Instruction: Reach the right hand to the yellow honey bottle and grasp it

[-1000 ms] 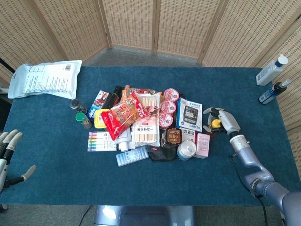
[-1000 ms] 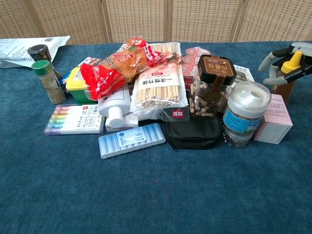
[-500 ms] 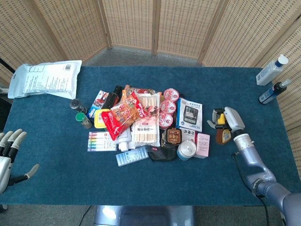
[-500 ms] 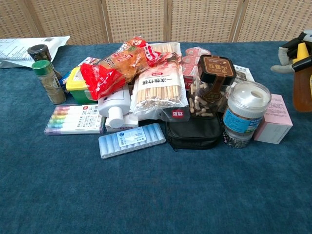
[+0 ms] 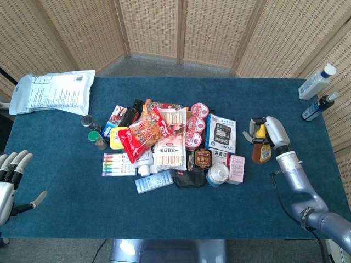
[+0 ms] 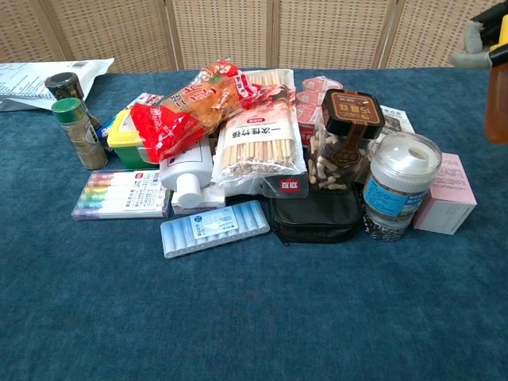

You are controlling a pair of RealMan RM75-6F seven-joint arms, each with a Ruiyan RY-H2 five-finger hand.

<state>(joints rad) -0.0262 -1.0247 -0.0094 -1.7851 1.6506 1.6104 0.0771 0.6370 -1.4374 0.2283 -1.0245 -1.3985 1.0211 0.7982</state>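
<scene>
A folding screen of woven cane panels in pale wooden frames (image 5: 181, 27) stands angled behind the bench, closing the scene on three sides. The bench is covered by a dark blue carpet-like cloth (image 5: 181, 224). A strip of grey floor (image 5: 164, 64) shows between the two. Light is even and soft.

the chest view's right edge crops the honey bottle (image 6: 498, 95) and, seemingly, the right robot hand (image 6: 484, 30).

Open blue cloth (image 5: 285, 109) around right robot hand (image 5: 270, 131), pink box (image 5: 237, 168) nearest clutter leftward
</scene>
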